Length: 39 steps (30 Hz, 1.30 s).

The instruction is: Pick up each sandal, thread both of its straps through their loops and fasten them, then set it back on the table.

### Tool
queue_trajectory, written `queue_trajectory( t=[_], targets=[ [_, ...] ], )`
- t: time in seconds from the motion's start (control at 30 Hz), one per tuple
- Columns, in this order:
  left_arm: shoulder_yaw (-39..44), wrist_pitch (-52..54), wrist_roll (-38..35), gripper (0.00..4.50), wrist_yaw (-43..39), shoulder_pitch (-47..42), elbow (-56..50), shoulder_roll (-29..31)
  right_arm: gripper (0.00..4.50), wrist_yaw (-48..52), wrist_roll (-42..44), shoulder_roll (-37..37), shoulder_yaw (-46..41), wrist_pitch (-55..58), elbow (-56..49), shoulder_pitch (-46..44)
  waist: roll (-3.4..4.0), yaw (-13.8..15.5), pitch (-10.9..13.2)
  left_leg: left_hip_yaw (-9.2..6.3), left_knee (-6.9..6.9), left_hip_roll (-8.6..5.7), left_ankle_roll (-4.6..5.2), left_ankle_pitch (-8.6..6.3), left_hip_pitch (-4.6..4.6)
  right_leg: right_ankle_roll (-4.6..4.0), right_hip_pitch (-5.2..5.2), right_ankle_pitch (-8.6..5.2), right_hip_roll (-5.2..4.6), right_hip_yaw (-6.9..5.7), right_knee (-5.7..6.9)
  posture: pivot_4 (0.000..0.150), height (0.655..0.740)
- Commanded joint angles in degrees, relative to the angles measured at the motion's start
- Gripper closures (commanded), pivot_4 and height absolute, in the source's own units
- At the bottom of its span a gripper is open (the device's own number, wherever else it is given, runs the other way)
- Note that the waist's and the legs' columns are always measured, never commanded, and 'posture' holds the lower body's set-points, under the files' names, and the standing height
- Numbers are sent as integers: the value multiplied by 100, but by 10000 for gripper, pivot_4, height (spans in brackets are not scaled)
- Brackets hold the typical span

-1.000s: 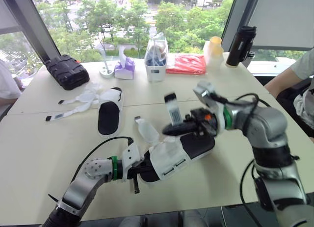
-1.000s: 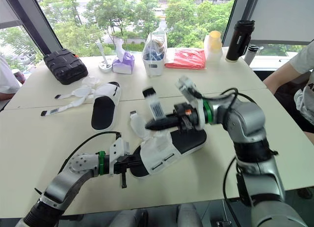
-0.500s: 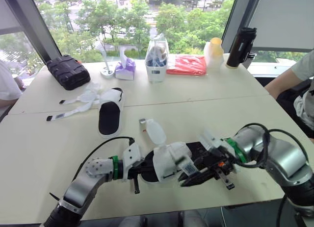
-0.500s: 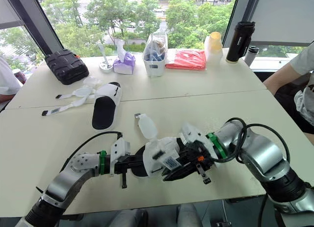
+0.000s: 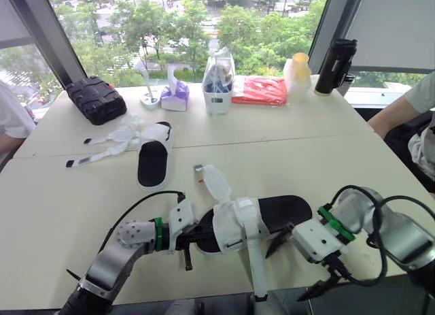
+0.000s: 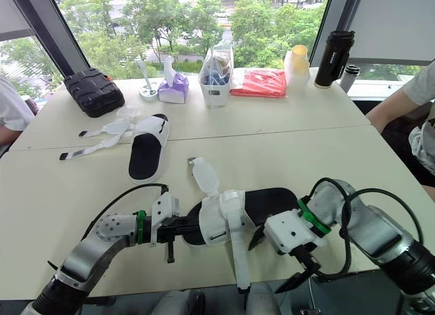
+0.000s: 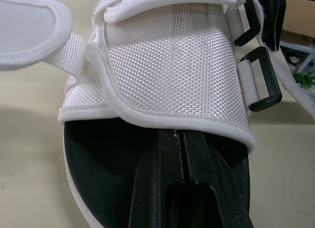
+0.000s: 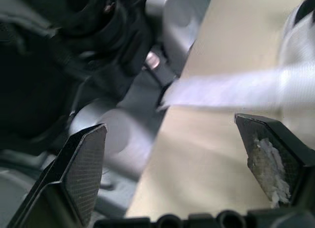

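White mesh-strapped sandal with black footbed (image 5: 275, 211): near front edge of beige tabletop (image 5: 61, 206), long white strap (image 5: 256, 267) hanging over edge. Likely light; sole stiffish, straps floppy. Best taken near strap tip. Left end effector (image 7: 180, 139): fingers pressed together on footbed, under upper. Right end effector (image 5: 302, 264): spread wide, empty, beside sandal.

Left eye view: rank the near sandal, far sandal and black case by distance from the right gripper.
1. Near sandal, just beside the right gripper, on its left.
2. Far sandal, farther back, on the robot's left.
3. Black case, at the far left corner.
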Motion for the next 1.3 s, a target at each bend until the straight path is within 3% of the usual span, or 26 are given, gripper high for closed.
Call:
queue_trajectory(
  t=[0.03,0.13,0.3,0.67,1.13,1.23,1.3],
  targets=[
    [-181,43,72,45000,-13,186,-152,89,358,-3,725,-218,-623,565,-76,50,0,3,0,0,0,0,0,0,2,0,2,0,0,0,0,1500,7400],
    [-250,-206,243,45000,-1,177,-158,89,358,-202,1474,-332,-950,1833,-99,154,0,20,0,-2,0,4,0,0,2,-1,2,0,2,0,0,1500,7400],
    [-440,-619,523,45000,42,407,-325,162,358,-682,1748,-296,-979,2862,-180,646,0,118,0,1,0,4,2,-2,1,-2,3,0,2,0,-5,1500,7400],
    [-463,-672,533,45000,263,600,-586,150,358,-2357,2757,1070,-1017,5173,-155,823,-2,127,-3,2,3,3,4,-2,-1,-1,5,0,0,0,-9,1500,7400],
    [-332,-653,538,45000,455,397,-501,53,358,-3302,3150,1852,-902,5862,-304,789,-5,121,-5,0,4,2,4,-2,-1,0,6,0,2,-2,-8,1500,7400],
    [-297,-635,512,45000,474,351,-476,45,8898,-3323,3156,1830,-885,5861,-283,822,-5,120,-5,0,4,3,4,-2,-1,0,6,0,3,-2,-7,1500,7400],
    [-291,-648,514,45000,475,341,-461,58,18995,-3317,3183,1805,-898,5865,-289,837,-5,119,-5,0,4,2,4,-2,-1,0,6,0,3,-2,-8,1500,7400]
  ],
)
